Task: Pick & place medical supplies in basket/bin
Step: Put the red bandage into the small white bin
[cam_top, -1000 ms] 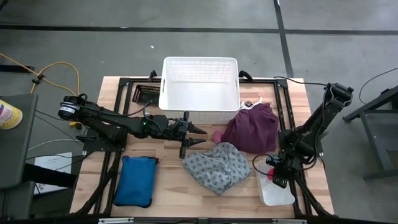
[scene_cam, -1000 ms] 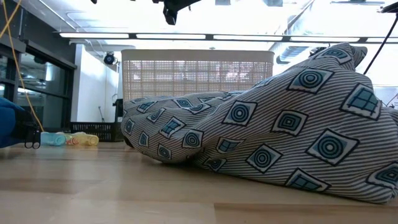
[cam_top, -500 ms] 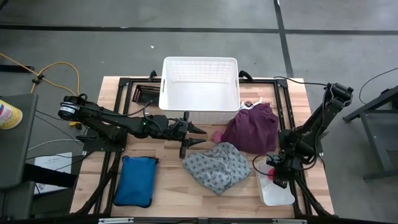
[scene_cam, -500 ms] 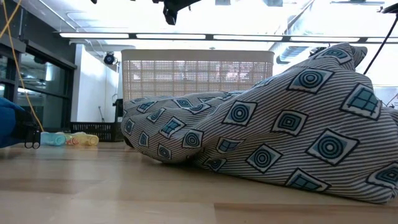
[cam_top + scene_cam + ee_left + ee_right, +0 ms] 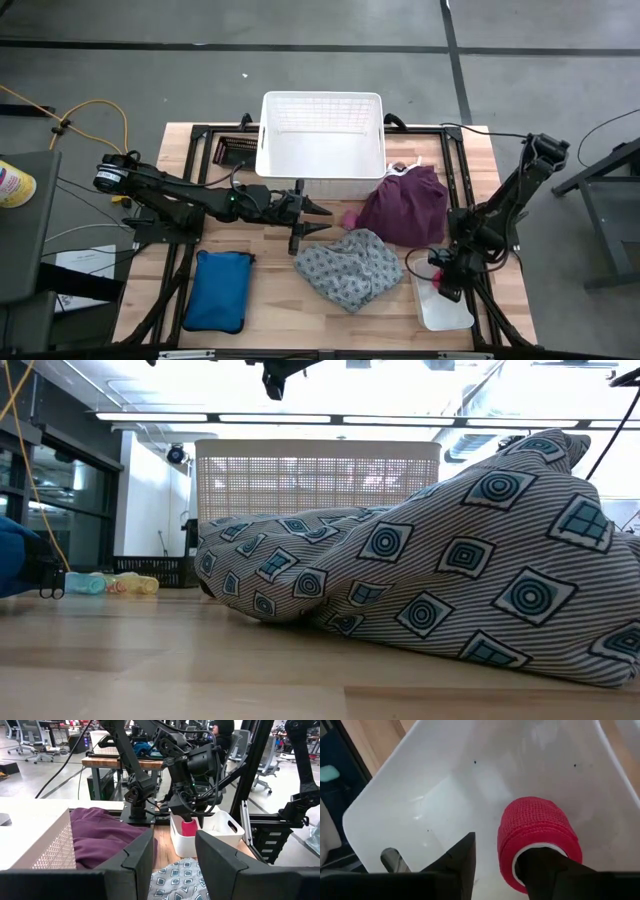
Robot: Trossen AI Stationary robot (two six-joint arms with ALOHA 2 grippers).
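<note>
The pink tape roll [image 5: 539, 827] sits inside the small white bin [image 5: 447, 316] at the table's right near corner. My right gripper [image 5: 441, 281] is over that bin, open, with one finger in the roll's hole and the other beside the roll, apart from it. My left gripper [image 5: 325, 220] is open above the table's middle, just left of the grey patterned cloth [image 5: 350, 266], touching nothing. The purple cloth [image 5: 405, 205] lies bunched to the right of the white basket [image 5: 322, 148]. The black block and the clear bottle do not show. My right gripper has one finger [image 5: 540, 867] reaching from above into the hole of the pink tape roll [image 5: 520, 840]. The other finger [image 5: 465, 862] stands outside with a gap to the roll's wall. The roll is upright within the bin; whether it rests on the bin's floor I cannot tell.
A blue pouch [image 5: 218, 290] lies at the table's near left. A dark tray [image 5: 235, 150] sits left of the basket. Bare wood shows between the left arm and the pouch. In the low view the grey cloth [image 5: 430, 570] fills most of the foreground.
</note>
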